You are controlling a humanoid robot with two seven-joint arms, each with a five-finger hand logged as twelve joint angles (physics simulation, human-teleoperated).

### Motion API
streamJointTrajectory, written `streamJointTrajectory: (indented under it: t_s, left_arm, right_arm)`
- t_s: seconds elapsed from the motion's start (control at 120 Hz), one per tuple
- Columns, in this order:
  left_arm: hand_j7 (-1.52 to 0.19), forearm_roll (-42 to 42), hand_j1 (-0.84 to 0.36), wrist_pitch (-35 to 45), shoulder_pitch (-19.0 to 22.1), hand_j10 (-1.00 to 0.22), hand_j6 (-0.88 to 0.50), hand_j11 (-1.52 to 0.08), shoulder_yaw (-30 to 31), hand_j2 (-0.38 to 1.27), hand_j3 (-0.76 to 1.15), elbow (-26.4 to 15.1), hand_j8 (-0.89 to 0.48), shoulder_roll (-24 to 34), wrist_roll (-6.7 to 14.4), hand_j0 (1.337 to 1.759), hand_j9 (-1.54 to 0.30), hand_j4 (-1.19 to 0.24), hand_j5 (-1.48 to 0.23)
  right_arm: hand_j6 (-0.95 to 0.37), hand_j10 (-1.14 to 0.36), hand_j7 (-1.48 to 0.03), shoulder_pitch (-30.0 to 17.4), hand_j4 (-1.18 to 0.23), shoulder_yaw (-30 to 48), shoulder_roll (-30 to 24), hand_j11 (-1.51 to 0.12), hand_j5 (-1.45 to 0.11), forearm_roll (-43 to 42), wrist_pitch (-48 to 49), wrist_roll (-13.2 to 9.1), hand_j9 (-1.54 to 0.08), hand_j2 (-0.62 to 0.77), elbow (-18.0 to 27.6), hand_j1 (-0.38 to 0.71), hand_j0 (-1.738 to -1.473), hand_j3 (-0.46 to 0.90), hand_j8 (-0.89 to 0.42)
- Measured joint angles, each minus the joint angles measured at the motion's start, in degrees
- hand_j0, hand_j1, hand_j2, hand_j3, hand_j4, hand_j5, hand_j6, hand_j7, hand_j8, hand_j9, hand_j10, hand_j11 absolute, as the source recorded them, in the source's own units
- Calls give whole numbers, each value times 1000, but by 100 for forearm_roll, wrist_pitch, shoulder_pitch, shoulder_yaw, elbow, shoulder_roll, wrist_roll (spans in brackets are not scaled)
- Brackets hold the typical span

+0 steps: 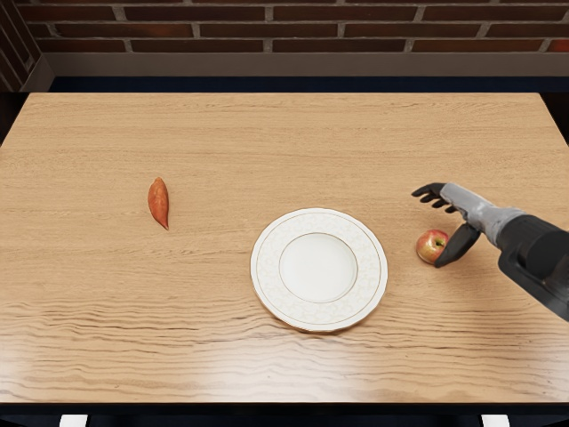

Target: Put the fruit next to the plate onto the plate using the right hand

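Observation:
A white plate [267, 286] with a patterned rim lies on the wooden table, a little right of centre. Just to its right sits a small red-yellow apple [430, 245]. My right hand [444, 222] comes in from the right edge and hovers at the apple, fingers spread above and behind it and the thumb down along its right side. The hand is open and holds nothing. The plate has nothing on it.
An orange sweet potato [158, 202] lies on the left part of the table, well away from the plate. A brick wall runs behind the far table edge.

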Motion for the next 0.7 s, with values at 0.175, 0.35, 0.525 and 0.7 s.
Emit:
streamJointTrajectory:
  t_s: [0.175, 0.35, 0.525, 0.7]
  left_arm:
    - [0, 0, 349, 0, 0, 0, -1, 0, 0, 0, 0, 0, 0, 0, 0, 1658, 0, 0, 0]
    - [0, 0, 349, 0, 0, 0, -1, 0, 0, 0, 0, 0, 0, 0, 0, 1658, 0, 0, 0]
    - [0, 0, 349, 0, 0, 0, -1, 0, 0, 0, 0, 0, 0, 0, 0, 1658, 0, 0, 0]
    - [0, 0, 349, 0, 0, 0, -1, 0, 0, 0, 0, 0, 0, 0, 0, 1658, 0, 0, 0]
  right_arm:
    - [-267, -264, -339, -200, -265, 0, 81, -339, -340, -342, -96, 0, -340, -49, 0, -39, -1658, 0, -266]
    - [-289, -286, -367, -368, -287, 0, 96, -368, -368, -557, -223, 0, -368, -53, 0, -12, -1658, 0, -287]
    - [-328, -326, -419, -441, -326, 0, 132, -419, -420, -616, -273, 1, -420, -61, 0, 35, -1658, 0, -327]
    - [-370, -368, -474, -504, -369, 0, 157, -475, -475, -690, -346, 52, -475, -69, 0, 86, -1658, 0, -369]
